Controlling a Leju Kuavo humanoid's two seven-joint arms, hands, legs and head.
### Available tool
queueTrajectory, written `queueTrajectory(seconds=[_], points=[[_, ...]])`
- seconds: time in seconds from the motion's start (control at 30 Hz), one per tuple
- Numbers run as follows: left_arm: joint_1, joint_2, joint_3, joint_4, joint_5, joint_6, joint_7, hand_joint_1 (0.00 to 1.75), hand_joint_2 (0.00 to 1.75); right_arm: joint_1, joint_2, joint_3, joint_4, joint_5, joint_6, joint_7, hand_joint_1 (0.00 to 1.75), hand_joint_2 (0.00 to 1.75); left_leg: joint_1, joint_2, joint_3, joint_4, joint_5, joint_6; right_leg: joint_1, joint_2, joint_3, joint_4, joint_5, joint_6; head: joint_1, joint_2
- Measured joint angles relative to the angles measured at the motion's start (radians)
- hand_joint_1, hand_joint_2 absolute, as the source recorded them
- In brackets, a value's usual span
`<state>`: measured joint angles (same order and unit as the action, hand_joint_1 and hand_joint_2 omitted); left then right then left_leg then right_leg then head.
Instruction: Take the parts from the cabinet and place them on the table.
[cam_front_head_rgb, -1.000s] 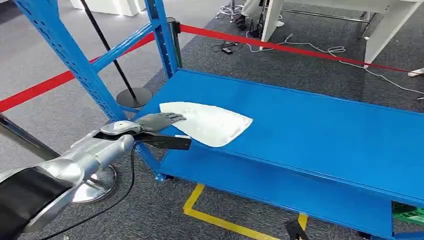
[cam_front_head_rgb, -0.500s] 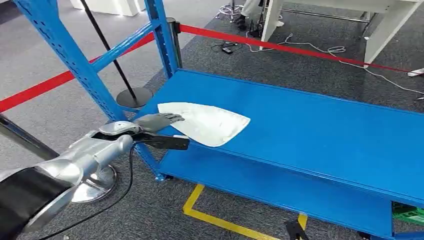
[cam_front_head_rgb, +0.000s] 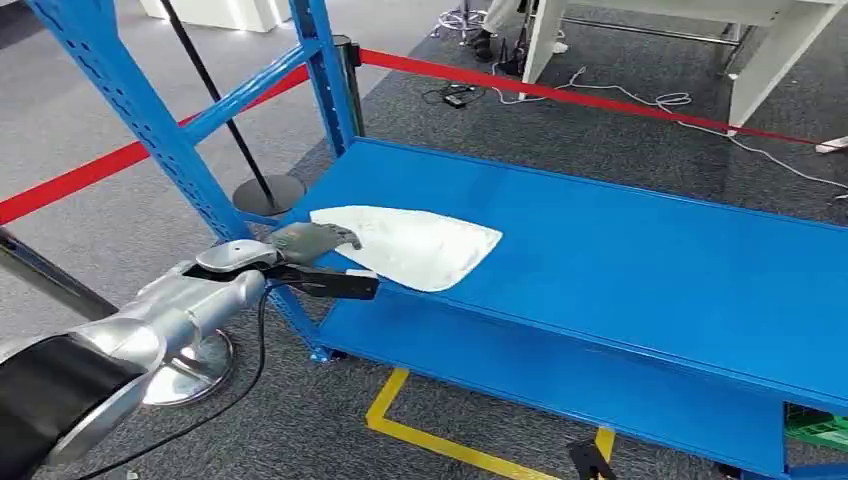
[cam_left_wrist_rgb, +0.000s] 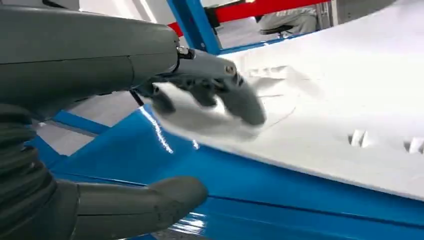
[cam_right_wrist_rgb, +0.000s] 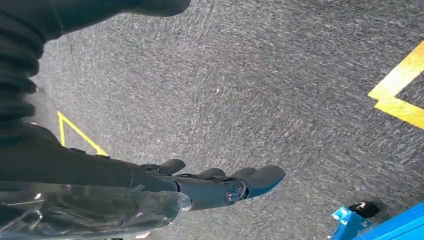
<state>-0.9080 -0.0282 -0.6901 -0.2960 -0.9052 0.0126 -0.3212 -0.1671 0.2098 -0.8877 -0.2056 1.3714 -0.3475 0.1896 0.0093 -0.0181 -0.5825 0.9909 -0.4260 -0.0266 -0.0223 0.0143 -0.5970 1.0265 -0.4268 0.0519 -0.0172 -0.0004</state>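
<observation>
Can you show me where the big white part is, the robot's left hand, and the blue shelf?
flat white plastic part (cam_front_head_rgb: 425, 245), head view, its middle.
robot's grey left hand (cam_front_head_rgb: 312, 240), head view, back of hand.
blue metal shelf (cam_front_head_rgb: 640, 260), head view, bare top surface.

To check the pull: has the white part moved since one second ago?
Yes. The white part slid slightly toward the blue upright, as its corner under the left hand shows.

The white part looks like matt moulded plastic; the blue shelf is glossy painted metal, the floor rough grey carpet.
</observation>
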Motion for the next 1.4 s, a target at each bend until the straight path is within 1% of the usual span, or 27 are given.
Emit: queueTrajectory(seconds=[0.07,0.1,0.13,0.17,0.2,0.23,0.27,0.57,0.6,0.63,0.67,0.7,1.17,1.4], points=[[0.000,0.000,0.000,0.000,-0.002,0.000,-0.002,1.33,1.75,0.000,0.000,0.000,0.000,0.000,0.001,-0.001,0.00,1.75,0.000,0.000,0.000,0.000,0.000,0.000,0.000,0.000,0.000,0.000,0.000,0.000,0.000,0.000],[-0.001,0.000,0.000,0.000,-0.003,0.000,-0.002,1.38,1.75,0.000,0.000,0.000,0.000,0.000,0.002,-0.001,0.00,1.75,0.000,0.000,0.000,0.000,0.000,0.000,0.000,0.000,0.000,0.000,0.000,0.000,0.000,0.000],[-0.003,0.000,0.000,0.000,-0.005,0.000,-0.002,0.93,1.75,0.000,0.000,0.000,0.000,0.000,0.002,-0.001,0.00,1.75,0.000,0.000,0.000,0.000,0.000,0.000,0.000,0.000,0.000,0.000,0.000,0.000,0.000,0.000],[-0.005,0.000,0.000,0.000,-0.008,-0.002,-0.002,0.70,1.75,0.000,0.000,0.000,0.000,0.000,0.002,-0.001,0.00,1.75,0.000,0.000,0.000,0.000,0.000,0.000,0.000,0.000,0.000,0.000,0.000,0.000,0.000,0.000],[-0.007,0.000,0.000,0.000,-0.008,-0.003,-0.002,0.68,1.75,0.000,0.000,0.000,0.000,0.000,0.003,-0.001,0.00,1.75,0.000,0.000,0.000,0.000,0.000,0.000,0.000,0.000,0.000,0.000,0.000,0.000,0.000,0.000],[-0.010,0.000,0.000,0.000,-0.009,-0.004,-0.002,0.63,1.75,0.000,0.000,0.000,0.000,0.000,0.004,-0.002,0.00,1.75,0.000,0.000,0.000,0.000,0.000,0.000,0.000,0.000,0.000,0.000,0.000,0.000,0.000,0.000],[-0.012,0.000,0.000,0.000,-0.010,-0.006,-0.003,0.33,1.75,0.000,0.000,0.000,0.000,0.000,0.004,-0.002,0.00,1.75,0.000,0.000,0.000,0.000,0.000,0.000,0.000,0.000,0.000,0.000,0.000,0.000,0.000,0.000],[-0.049,0.000,0.000,0.000,-0.012,-0.019,-0.003,0.31,1.75,0.000,0.000,-0.002,0.000,-0.007,0.005,-0.004,0.00,1.75,0.000,0.000,0.000,0.000,0.000,0.000,0.000,0.000,0.000,0.000,0.000,0.000,0.000,0.000],[-0.051,0.000,0.000,0.000,-0.012,-0.019,-0.003,0.21,1.75,0.000,0.000,-0.002,0.000,-0.007,0.005,-0.005,0.00,1.75,0.000,0.000,0.000,0.000,0.000,0.000,0.000,0.000,0.000,0.000,0.000,0.000,0.000,0.000],[-0.051,0.000,0.000,0.000,-0.012,-0.019,-0.003,0.21,1.75,0.000,0.000,-0.002,0.000,-0.007,0.005,-0.005,0.00,1.75,0.000,0.000,0.000,0.000,0.000,0.000,0.000,0.000,0.000,0.000,0.000,0.000,0.000,0.000],[-0.051,0.000,0.000,0.000,-0.012,-0.020,-0.003,0.16,1.75,0.000,0.000,-0.002,0.000,-0.007,0.005,-0.005,0.00,1.75,0.000,0.000,0.000,0.000,0.000,0.000,0.000,0.000,0.000,0.000,0.000,0.000,0.000,0.000],[-0.051,0.000,0.000,0.000,-0.013,-0.022,-0.003,0.00,1.75,0.000,0.000,-0.002,0.000,-0.007,0.005,-0.006,0.00,1.75,0.000,0.000,0.000,0.000,0.000,0.000,0.000,0.000,0.000,0.000,0.000,0.000,0.000,0.000],[-0.051,0.005,-0.005,0.000,-0.044,-0.016,0.016,0.00,1.75,0.000,0.000,-0.018,0.000,-0.014,0.008,-0.021,0.00,1.75,0.000,0.000,0.000,0.000,0.000,0.000,0.000,0.000,0.000,0.000,0.000,0.000,0.000,0.000],[-0.047,0.006,-0.020,0.000,-0.098,-0.009,0.013,0.00,1.75,0.000,0.000,-0.019,0.000,-0.015,0.008,-0.023,0.00,1.75,0.000,0.000,0.000,0.000,0.000,0.000,0.000,0.000,0.000,0.000,0.000,0.000,0.000,0.000]])
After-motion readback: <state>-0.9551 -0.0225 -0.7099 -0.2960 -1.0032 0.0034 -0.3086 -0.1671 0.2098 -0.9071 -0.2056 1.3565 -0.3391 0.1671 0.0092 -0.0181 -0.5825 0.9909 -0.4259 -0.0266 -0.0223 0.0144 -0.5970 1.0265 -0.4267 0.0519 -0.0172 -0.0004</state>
